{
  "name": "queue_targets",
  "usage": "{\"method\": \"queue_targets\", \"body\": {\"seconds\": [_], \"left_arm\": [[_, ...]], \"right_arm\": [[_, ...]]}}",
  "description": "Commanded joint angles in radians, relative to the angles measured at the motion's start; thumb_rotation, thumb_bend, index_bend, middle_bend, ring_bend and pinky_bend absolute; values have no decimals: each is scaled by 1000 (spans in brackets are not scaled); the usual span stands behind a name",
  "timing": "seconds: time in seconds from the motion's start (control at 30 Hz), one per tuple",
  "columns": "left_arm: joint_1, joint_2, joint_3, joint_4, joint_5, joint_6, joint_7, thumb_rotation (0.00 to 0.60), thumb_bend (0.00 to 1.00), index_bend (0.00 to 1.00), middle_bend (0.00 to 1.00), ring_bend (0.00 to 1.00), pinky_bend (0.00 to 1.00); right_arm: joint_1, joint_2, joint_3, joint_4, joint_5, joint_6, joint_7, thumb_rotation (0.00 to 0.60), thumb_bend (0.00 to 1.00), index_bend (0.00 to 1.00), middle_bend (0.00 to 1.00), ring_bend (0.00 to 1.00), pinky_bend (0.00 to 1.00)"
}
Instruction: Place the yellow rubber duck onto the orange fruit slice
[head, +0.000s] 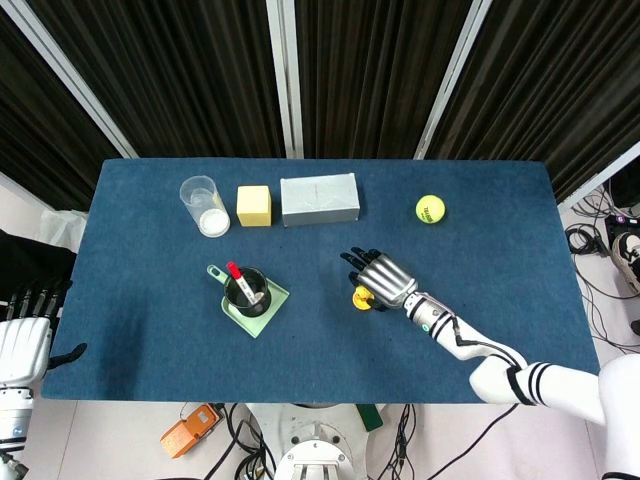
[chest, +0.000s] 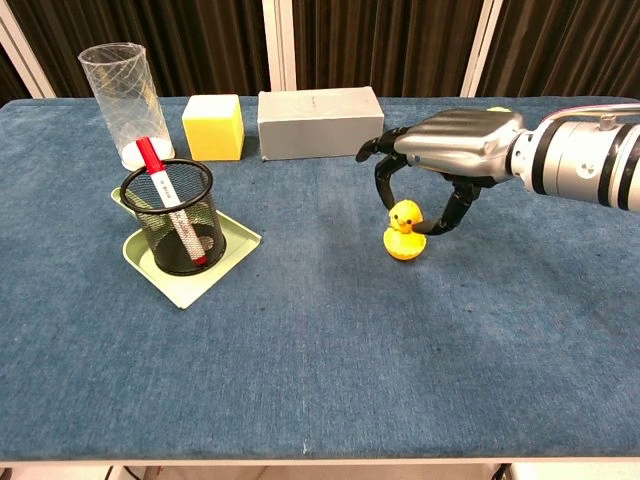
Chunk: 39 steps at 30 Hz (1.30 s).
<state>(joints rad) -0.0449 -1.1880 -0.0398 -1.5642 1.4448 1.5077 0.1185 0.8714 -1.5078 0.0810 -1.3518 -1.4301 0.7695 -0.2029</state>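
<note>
**Duck held on orange slice by right hand**

The yellow rubber duck (chest: 404, 216) is seen upright on top of the orange fruit slice (chest: 404, 246), right of the tabletop's (chest: 300, 340) middle. The duck is pinched between the thumb and fingers (chest: 385, 180) of the right hand (chest: 450, 150), which is arched over it from the right. In the head view the duck and slice are mostly in view at the same hand's left edge.

The left hand (head: 22, 335) is seen only in the head view, off the tabletop's left near corner, fingers apart, nothing held.

Containers: a black mesh pen cup (chest: 172, 216) is stood on a light green tray (chest: 225, 255) on the left side; a red marker (chest: 165, 195) is leaned inside the cup. A clear plastic cup (chest: 122, 90) is stood upright at far left, with something white at its bottom; what it is cannot be told.

Along the far edge, right of the clear cup, a yellow cube (chest: 213, 126) and then a grey box (chest: 320, 122) are placed. A tennis ball (head: 430, 209) is lying far right, well apart from the hand.
</note>
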Motion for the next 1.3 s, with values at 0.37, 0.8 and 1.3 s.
{"method": "queue_targets", "body": {"seconds": [0.37,0.8,1.3], "left_arm": [[10,-10,2,24,3,10,-19,600,0,120,86,19,0],[-1,-12,-7,32,8,1,-30,600,0,120,86,19,0],[-21,-19,-18,21,14,-9,-17,600,0,120,86,18,0]], "right_arm": [[-2,-7,-15,-24,32,-9,-64,600,520,336,141,115,258],[-164,204,-13,-196,60,247,-104,600,521,225,142,102,246],[-579,416,-102,-273,69,669,148,600,284,56,93,38,189]]}}
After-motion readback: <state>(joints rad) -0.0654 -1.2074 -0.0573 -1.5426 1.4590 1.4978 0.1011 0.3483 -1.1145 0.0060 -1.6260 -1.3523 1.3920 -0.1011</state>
